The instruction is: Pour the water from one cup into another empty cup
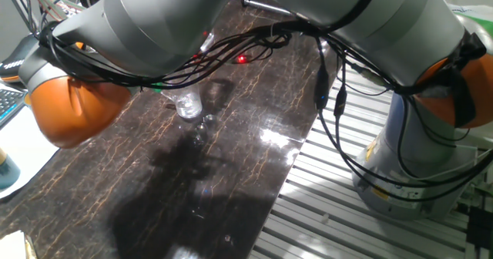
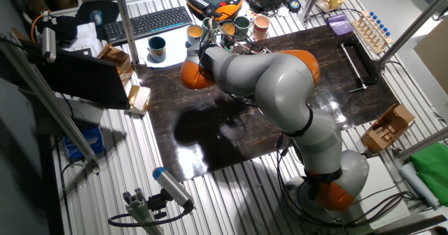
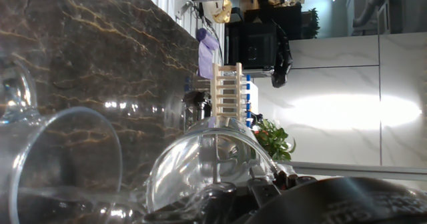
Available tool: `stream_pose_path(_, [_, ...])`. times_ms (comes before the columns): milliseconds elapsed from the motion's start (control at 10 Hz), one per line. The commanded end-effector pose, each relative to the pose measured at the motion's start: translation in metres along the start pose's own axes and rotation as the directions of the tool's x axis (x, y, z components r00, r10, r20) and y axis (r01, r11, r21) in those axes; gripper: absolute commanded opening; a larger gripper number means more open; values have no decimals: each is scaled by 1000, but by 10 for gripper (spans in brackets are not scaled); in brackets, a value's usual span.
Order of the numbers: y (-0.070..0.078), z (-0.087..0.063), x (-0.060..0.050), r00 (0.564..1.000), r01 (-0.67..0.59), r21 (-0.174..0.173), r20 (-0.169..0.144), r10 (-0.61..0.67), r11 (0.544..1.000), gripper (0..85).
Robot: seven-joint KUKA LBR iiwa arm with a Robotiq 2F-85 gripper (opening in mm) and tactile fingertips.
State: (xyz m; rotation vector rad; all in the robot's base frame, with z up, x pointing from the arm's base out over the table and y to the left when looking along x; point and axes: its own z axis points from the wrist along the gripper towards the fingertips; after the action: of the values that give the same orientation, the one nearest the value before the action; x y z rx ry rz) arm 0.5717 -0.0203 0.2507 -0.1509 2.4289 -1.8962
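Observation:
In the hand view the picture is turned on its side. The shorter rounded clear glass point(image 3: 203, 161) lies tilted between my fingers at the bottom, its rim toward the left. My gripper point(image 3: 230, 201) is shut on it, with only dark finger parts showing. The wide rim of the taller clear tumbler point(image 3: 67, 151) sits just left of and below the held glass. I cannot make out any water in either. In one fixed view a clear glass point(image 1: 187, 103) shows under the arm; the gripper is hidden there. In the other fixed view the arm point(image 2: 266, 74) hides both glasses.
The dark marble tabletop point(image 2: 329, 74) borders slatted metal. Coloured mugs point(image 2: 241, 24), a blue mug point(image 2: 157, 48) and a keyboard point(image 2: 147, 23) stand at the back. A wooden rack point(image 2: 367, 26) is at the far right. Cables point(image 1: 331, 112) hang from the arm.

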Motion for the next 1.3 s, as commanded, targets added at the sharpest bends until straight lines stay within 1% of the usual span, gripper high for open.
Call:
stream_pose_path(0, [-1,-1,1,1000,2,5,-2,-2,1000,7])
stream_pose_path(300, [-3,-2,2,1000,4,32,-7,-3,999,7])
stream_pose_path(700, [-8,-6,5,1000,6,53,-15,-5,999,7])
stream_pose_path(1200, [-12,-7,8,1000,9,82,-17,-7,997,7])
